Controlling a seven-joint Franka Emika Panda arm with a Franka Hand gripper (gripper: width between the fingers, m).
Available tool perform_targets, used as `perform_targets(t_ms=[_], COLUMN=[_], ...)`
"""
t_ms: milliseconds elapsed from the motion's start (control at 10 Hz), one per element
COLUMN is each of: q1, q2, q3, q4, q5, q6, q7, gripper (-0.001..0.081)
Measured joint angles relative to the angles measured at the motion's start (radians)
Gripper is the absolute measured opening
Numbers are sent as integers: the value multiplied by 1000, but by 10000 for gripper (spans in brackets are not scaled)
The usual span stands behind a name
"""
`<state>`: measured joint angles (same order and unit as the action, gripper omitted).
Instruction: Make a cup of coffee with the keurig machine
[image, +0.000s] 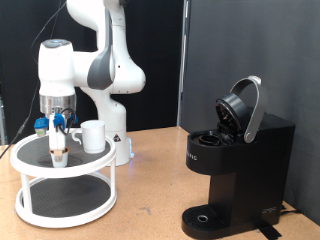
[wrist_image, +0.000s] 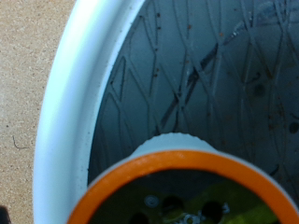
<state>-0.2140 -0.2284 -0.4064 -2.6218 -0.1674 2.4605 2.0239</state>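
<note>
My gripper (image: 60, 150) reaches down onto the top tier of a white two-tier stand (image: 30, 150) at the exterior view's left. A small pod (wrist_image: 173, 191) with an orange rim and a dark top fills the wrist view close under the hand, over the tier's dark mesh. The white cup (image: 93, 135) stands upright on the same tier, just to the right of the gripper, apart from it. The black keurig machine (image: 235, 170) stands at the exterior view's right with its rounded lid (image: 243, 108) raised and its pod chamber open. The drip tray (image: 205, 218) is bare.
The stand's white rim (wrist_image: 70, 103) curves around the mesh beside the pod. The robot's base (image: 118, 140) stands just behind the stand. Brown tabletop (image: 150, 190) lies between the stand and the machine. A dark curtain hangs behind the machine.
</note>
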Motion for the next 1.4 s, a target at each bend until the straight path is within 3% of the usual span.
perform_targets(t_ms=[200, 300, 400, 500, 600, 1000, 1400], q1=[0, 0, 1, 1, 1, 1, 0], q2=[-2, -5, -13, -23, -37, -93, -118], q3=[0, 0, 0, 0, 0, 0, 1], q4=[0, 0, 3, 12, 27, 96, 112], q5=[19, 30, 46, 65, 78, 87, 55], q6=[-5, -12, -31, -67, -111, -276, -302], q7=[-12, -19, -31, -45, -56, -74, -78], gripper=[712, 541, 541, 358, 326, 326, 326])
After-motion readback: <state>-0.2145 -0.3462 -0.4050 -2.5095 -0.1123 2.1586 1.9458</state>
